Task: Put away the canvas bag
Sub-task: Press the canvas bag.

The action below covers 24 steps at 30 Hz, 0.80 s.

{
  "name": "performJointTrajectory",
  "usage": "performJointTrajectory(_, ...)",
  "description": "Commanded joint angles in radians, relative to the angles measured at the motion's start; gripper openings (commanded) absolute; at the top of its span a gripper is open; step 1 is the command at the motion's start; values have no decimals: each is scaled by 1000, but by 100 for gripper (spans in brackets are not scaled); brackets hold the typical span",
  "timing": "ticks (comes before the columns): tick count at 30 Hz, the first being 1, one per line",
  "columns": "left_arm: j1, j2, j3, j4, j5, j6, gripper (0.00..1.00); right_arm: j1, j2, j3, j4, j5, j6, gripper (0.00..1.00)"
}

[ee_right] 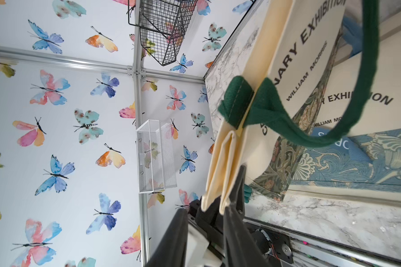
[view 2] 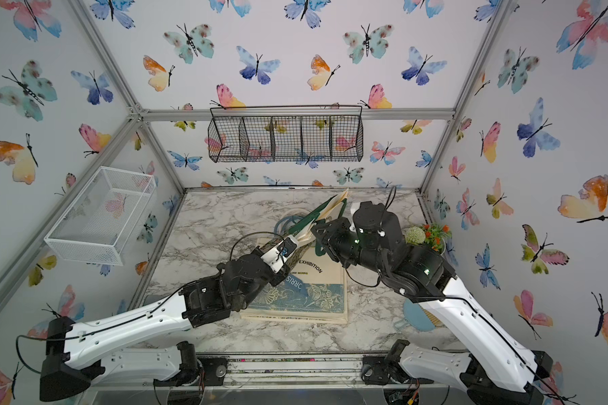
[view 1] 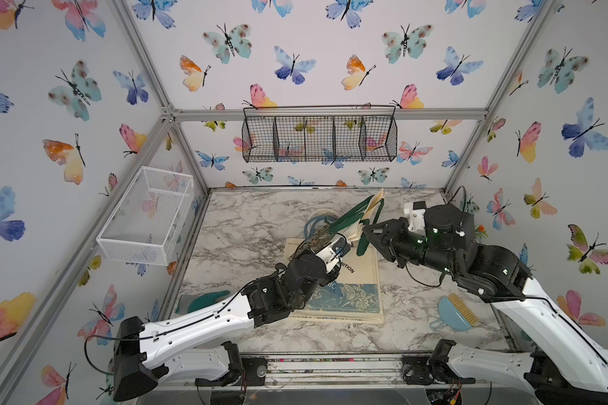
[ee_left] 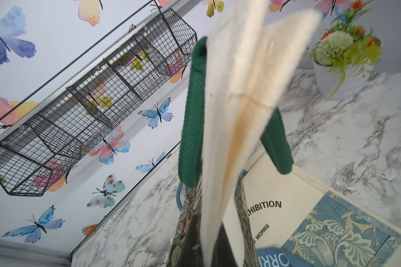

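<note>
Currently the folded canvas bag [view 1: 375,205] hangs lifted over the middle of the marble worktop [view 1: 246,217], above a second printed bag [view 1: 344,301]. The left gripper [view 1: 346,237] pinches it shut. The right gripper [view 1: 369,232] straddles its edge, and I cannot tell whether it grips. Stowing, probably in the black wire basket [view 1: 319,140], is not yet done.

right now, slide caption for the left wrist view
Left gripper clamps the folded canvas bag above a second bag on the marble table, black wire basket beyond.
</note>
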Motion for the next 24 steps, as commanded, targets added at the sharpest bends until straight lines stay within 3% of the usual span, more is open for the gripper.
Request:
performJointTrajectory(1,2,-27,-1,47,-60,2,0,2,-12,-50,34,-50,-8,27)
performJointTrajectory(3,2,-30,-2,48,-58,2,0,2,-17,-71,48,-58,-8,30)
performJointTrajectory(8,3,-35,0,36,-56,2,0,2,-12,-95,90,-84,-10,61)
performJointTrajectory(24,-4,-89,-24,57,14,20,0,1,67,-120,169,-121,20,63)
